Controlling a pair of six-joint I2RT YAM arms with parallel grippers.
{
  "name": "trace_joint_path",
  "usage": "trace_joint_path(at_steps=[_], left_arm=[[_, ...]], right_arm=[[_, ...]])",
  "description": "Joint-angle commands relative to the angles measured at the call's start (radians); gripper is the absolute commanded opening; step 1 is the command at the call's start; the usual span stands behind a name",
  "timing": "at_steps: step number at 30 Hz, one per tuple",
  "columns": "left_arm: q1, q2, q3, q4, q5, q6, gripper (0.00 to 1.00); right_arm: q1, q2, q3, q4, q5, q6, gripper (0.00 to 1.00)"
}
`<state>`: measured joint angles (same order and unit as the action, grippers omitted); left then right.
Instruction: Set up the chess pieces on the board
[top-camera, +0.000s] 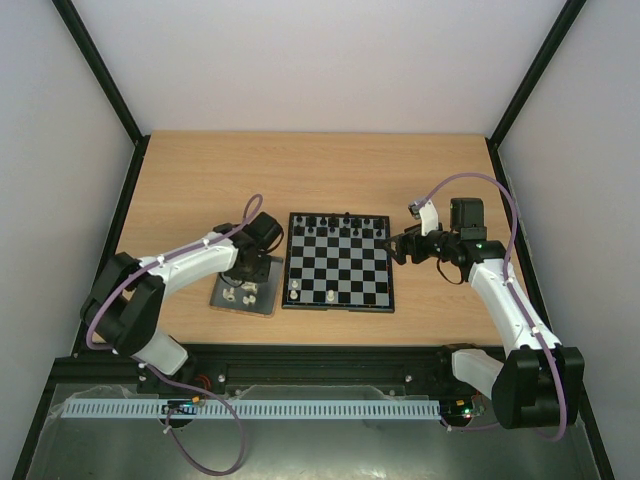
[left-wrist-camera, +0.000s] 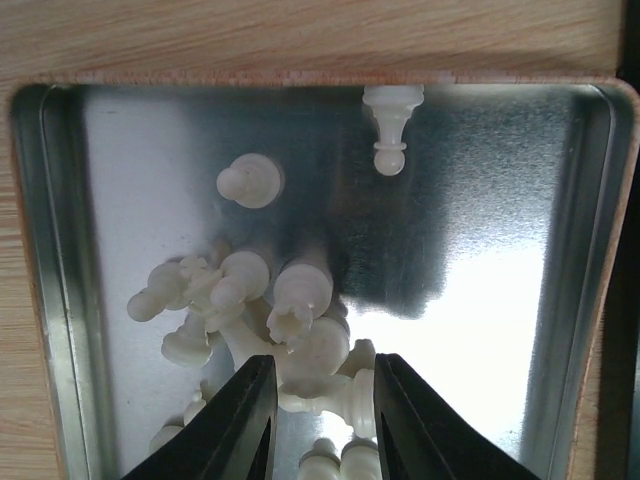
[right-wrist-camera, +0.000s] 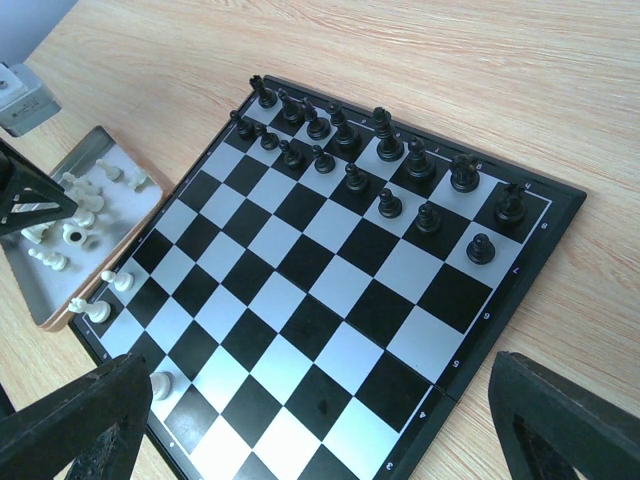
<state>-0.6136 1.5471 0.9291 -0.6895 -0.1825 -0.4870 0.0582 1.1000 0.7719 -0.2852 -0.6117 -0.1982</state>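
The board (top-camera: 345, 265) lies at the table's middle, with black pieces (top-camera: 345, 225) along its far rows and three white chess pieces (top-camera: 296, 290) on its near left squares. Several more white pieces (left-wrist-camera: 250, 285) are heaped in a metal tray (left-wrist-camera: 500, 250) to the board's left. My left gripper (left-wrist-camera: 322, 365) reaches down into that heap with its jaws narrow, and a lying white piece (left-wrist-camera: 335, 398) fills the gap between the fingers. My right gripper (right-wrist-camera: 320, 440) hovers wide open over the board's right edge with nothing between its fingers.
In the top view the tray (top-camera: 262, 300) touches the board's left rim. One white piece (left-wrist-camera: 390, 130) lies apart at the tray's far wall. The board (right-wrist-camera: 330, 300) is ringed by bare wooden table, and black frame posts stand at the table's sides.
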Motion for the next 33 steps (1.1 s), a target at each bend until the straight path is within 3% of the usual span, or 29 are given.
trace_joint_path(at_steps=[1,18,26,33], left_arm=[[0.008,0.021,-0.016,0.008,0.011,-0.008,0.27],[0.001,0.039,-0.036,0.057,0.078,0.005,0.23],[-0.011,0.045,-0.039,0.06,0.09,0.008,0.16],[-0.022,0.033,-0.037,0.056,0.09,0.011,0.03]], right_arm=[[-0.001,-0.006,0.01,-0.028,-0.009,-0.014,0.93],[-0.001,0.004,0.012,-0.032,-0.01,-0.016,0.93],[-0.001,0.007,0.012,-0.033,-0.009,-0.017,0.93],[-0.001,0.009,0.012,-0.034,-0.009,-0.018,0.93]])
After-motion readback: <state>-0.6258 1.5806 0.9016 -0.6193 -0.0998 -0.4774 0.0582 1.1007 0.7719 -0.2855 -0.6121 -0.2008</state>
